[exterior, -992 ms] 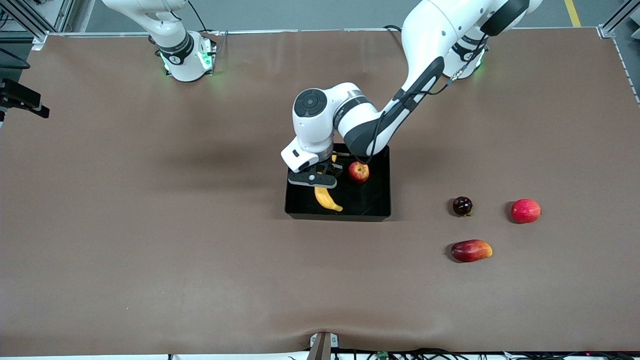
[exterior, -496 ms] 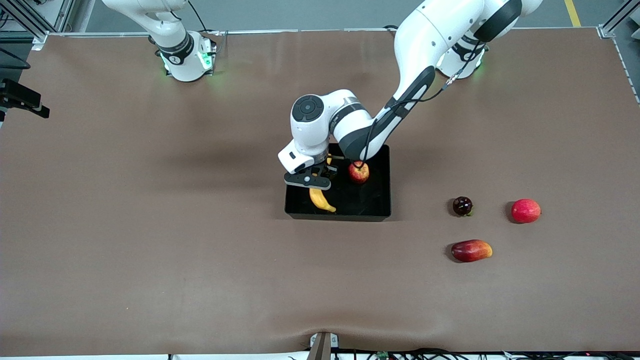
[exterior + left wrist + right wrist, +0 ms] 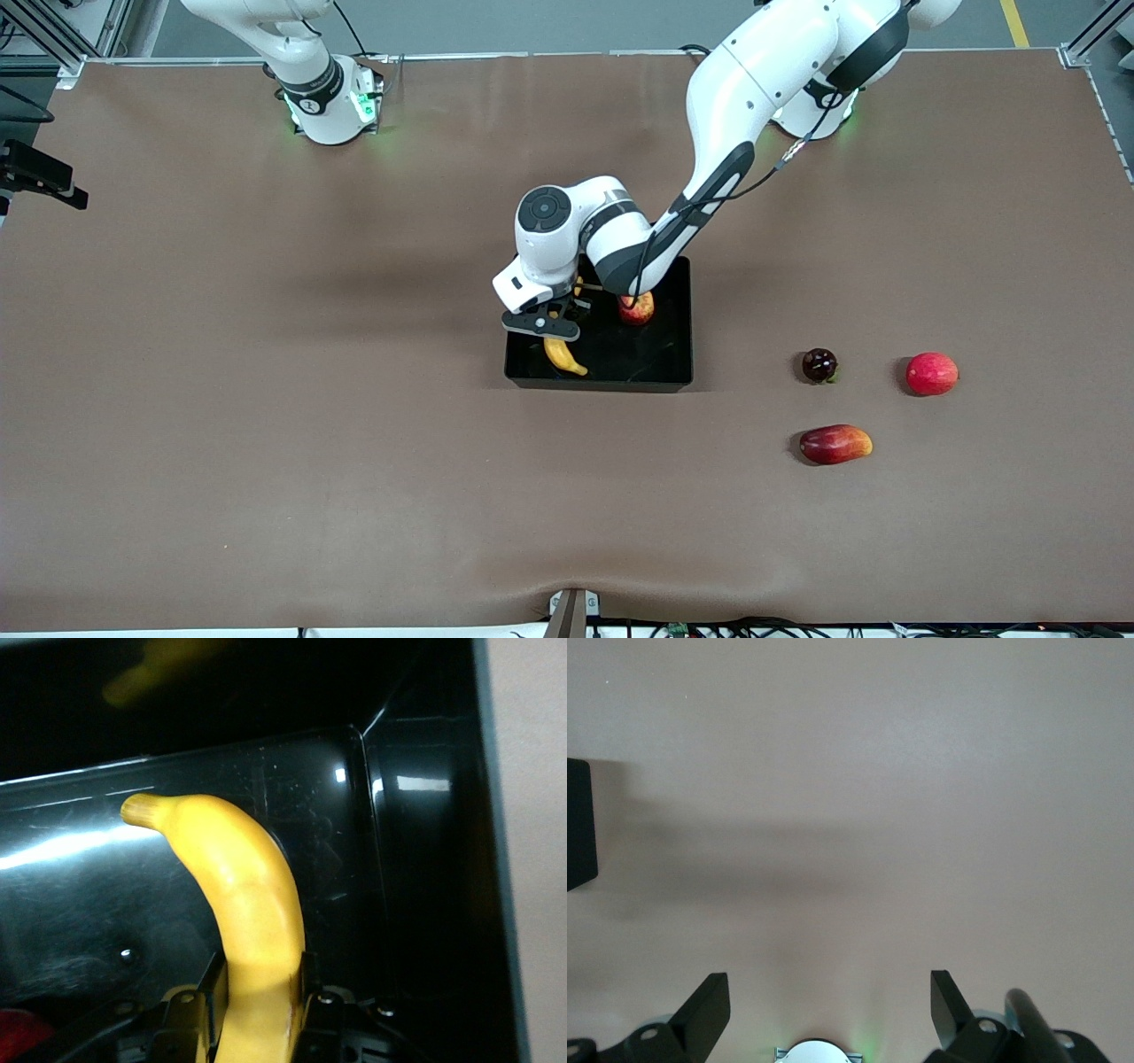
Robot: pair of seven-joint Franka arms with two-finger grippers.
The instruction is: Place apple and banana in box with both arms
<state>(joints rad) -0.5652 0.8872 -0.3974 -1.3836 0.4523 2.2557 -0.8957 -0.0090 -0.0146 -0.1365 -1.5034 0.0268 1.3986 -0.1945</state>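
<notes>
The black box [image 3: 675, 354] sits mid-table. My left gripper [image 3: 551, 323] is down inside it, shut on the yellow banana [image 3: 564, 357]. In the left wrist view the banana [image 3: 248, 895] runs out from between the two fingers of the left gripper [image 3: 261, 979], its tip close over the glossy box floor [image 3: 89, 904]. The apple [image 3: 638, 309] lies in the box beside the gripper, partly covered by the left forearm. My right gripper [image 3: 829, 997] is just in the front view, at the far left edge. In its own wrist view it hangs open over bare table, waiting.
Three other fruits lie toward the left arm's end of the table: a dark round one [image 3: 819, 364], a pinkish-red round one [image 3: 931, 373] and a red-and-yellow mango-like one [image 3: 834, 444]. A black object [image 3: 578, 824] shows at the edge of the right wrist view.
The left arm has come down into the box with the banana, shifting slightly toward the right arm's end. The apple and the right arm have not moved.
</notes>
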